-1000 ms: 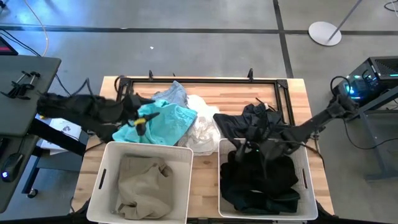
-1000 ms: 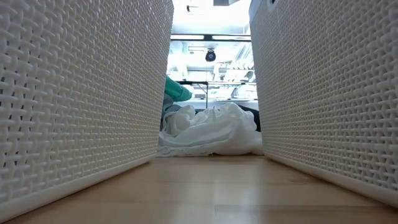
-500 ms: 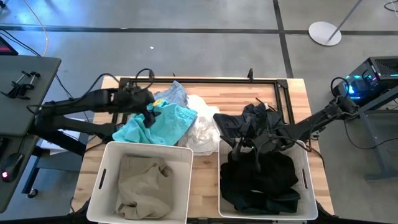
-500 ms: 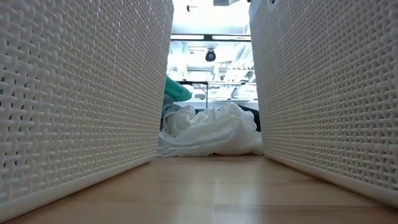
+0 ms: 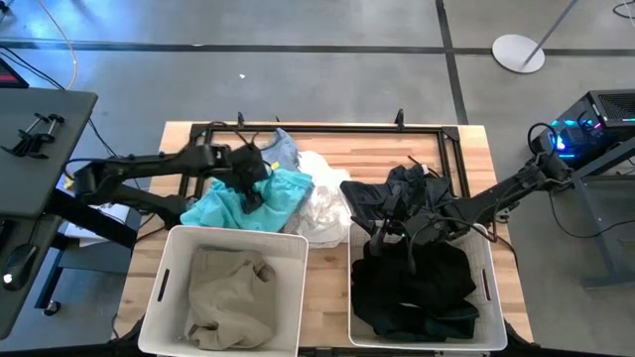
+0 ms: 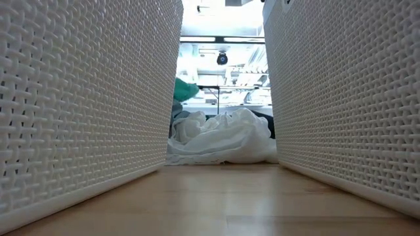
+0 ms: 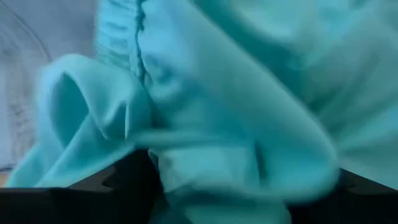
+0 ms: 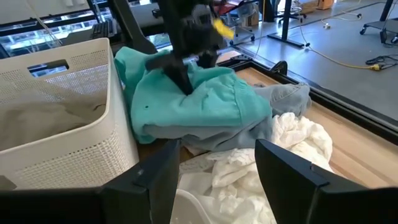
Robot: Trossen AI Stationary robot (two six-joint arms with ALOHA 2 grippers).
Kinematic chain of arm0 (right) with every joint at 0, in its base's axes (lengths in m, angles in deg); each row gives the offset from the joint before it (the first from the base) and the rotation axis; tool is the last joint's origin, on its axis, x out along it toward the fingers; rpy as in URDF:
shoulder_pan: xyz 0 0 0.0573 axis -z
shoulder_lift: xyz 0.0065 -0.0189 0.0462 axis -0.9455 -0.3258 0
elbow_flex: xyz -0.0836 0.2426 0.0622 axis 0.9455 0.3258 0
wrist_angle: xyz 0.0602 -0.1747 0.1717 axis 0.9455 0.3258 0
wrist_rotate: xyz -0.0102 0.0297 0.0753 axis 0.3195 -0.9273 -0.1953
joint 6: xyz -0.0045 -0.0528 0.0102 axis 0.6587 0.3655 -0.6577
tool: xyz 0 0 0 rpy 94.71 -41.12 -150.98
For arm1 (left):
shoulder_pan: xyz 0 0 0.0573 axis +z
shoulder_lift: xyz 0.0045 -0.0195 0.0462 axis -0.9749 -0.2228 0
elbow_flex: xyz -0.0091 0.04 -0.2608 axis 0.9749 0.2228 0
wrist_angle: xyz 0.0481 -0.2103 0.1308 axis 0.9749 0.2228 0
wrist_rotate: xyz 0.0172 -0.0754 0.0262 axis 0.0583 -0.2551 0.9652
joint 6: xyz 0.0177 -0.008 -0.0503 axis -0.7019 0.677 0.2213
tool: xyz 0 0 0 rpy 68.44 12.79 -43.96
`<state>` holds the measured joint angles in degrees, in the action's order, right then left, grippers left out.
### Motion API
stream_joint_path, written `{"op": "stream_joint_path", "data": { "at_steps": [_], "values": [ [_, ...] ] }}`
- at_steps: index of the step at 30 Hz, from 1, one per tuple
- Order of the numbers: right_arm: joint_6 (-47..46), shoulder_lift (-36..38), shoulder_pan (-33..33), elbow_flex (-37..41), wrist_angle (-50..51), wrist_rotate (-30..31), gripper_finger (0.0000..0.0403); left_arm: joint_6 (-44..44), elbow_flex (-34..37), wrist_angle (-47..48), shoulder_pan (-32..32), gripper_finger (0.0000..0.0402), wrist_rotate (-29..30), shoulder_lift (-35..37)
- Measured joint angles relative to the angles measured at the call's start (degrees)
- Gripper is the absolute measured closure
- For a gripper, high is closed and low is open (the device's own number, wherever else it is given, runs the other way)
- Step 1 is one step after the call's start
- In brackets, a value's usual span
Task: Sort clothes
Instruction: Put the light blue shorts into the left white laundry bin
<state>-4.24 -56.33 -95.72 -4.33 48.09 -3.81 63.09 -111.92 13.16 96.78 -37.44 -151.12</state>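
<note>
A teal garment [image 5: 288,193] [image 8: 205,106] lies heaped on the table beside a white garment [image 5: 322,203] and a pale blue-grey one [image 5: 281,149]. My left gripper [image 5: 253,190] [image 8: 185,84] points down into the top of the teal heap with its fingers apart. My right gripper [image 8: 217,165] [image 5: 395,238] hangs open over the far rim of the right basket, with nothing between its fingers. Beige cloth [image 5: 228,293] lies in the left basket, and black clothes [image 5: 417,288] lie in the right one. Another black garment [image 5: 382,193] lies at that basket's far rim. My left gripper's open fingers [image 8: 180,78] come from above, slanting down, and sink into the teal garment's upper folds [image 7: 236,93]. A bunched fold [image 7: 217,162] lies between the two fingers. The garment rests on the table and on the blue-grey garment beside it.
Two white woven baskets [image 5: 169,258] [image 5: 491,288] stand at the table's near edge with a narrow lane of bare wood [image 6: 216,196] between them. A black frame [image 5: 327,127] runs along the far edge. A stand and cables lie on the floor beyond the table.
My left gripper has dropped almost straight down over the teal garment's left part, tipped steeply downward and sunk into the heap. The top of the teal cloth has been pushed and bunched up. The right arm has kept still.
</note>
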Motion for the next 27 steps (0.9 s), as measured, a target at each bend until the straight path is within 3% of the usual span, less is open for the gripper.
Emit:
{"op": "stream_joint_path", "data": {
  "at_steps": [6,13,19,27],
  "values": [
    [0.52,-0.39,0.00,0.00,0.00,0.09,0.0204,-1.60,0.63,-1.63,-0.02,0.0208,0.32,-4.33],
    [0.27,-1.30,0.00,0.00,0.28,0.31,0.0204,-2.11,0.37,-3.97,-0.07,0.0379,2.43,-3.23],
    [-0.96,-2.34,0.11,0.00,0.33,0.31,0.0204,-2.07,-4.10,-4.62,-1.00,0.0395,9.44,4.08],
    [0.69,-2.47,0.11,0.00,-3.33,0.72,0.0204,-11.36,-18.50,-7.45,-6.57,0.0399,20.19,19.41]
  ]
}}
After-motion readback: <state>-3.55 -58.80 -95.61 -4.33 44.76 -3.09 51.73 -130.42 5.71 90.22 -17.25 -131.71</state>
